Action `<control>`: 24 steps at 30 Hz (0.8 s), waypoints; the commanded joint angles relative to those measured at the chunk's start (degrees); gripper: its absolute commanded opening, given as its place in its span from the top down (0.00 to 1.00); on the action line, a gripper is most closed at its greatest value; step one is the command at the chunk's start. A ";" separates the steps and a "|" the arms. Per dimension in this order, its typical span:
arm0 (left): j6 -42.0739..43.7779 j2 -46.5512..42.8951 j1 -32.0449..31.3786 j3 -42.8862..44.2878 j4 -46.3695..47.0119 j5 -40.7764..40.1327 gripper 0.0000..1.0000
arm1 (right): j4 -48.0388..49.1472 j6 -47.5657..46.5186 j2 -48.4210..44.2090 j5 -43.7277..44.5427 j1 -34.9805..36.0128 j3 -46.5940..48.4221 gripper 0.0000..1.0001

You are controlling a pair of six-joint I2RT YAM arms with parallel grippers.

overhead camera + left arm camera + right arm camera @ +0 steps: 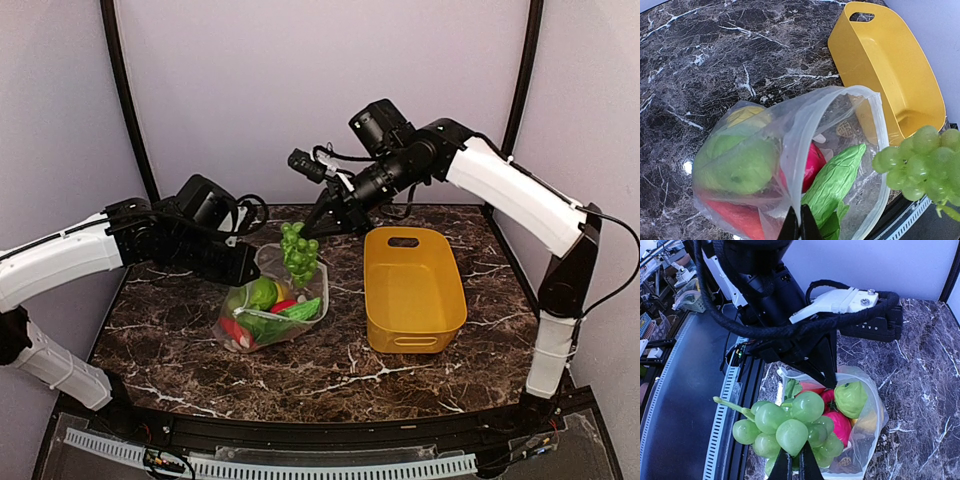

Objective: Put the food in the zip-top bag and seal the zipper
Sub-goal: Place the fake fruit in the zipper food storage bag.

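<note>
The clear zip-top bag [272,312] lies on the marble table with its mouth held open toward the back. In it are a green round piece [740,165], red pieces [812,162], a ridged green vegetable [836,181] and a yellow piece [742,116]. My left gripper [800,227] is shut on the bag's rim strip [795,150]; in the top view the left gripper [247,270] is at the bag's back left. My right gripper [793,466] is shut on the bunch of green grapes [790,425], which it holds above the bag's mouth [298,252].
An empty yellow plastic bin [412,288] stands right of the bag and shows in the left wrist view [890,65]. The table's front edge with a white slotted rail [300,468] runs below. Grey walls close the back and sides.
</note>
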 commanded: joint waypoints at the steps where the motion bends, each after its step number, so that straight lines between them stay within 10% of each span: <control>1: -0.04 -2.37 0.53 -0.53 0.55 -0.66 0.99 | 1.66 -1.76 2.42 6.48 1.41 1.99 1.00; 21: 0.28 -4.93 0.61 -1.09 -0.17 -1.14 0.99 | 6.70 -2.00 12.98 20.93 11.40 0.50 1.00; 24: 0.15 -5.40 0.62 -1.57 0.05 -1.09 0.99 | 7.41 0.32 14.14 22.32 11.46 0.89 0.84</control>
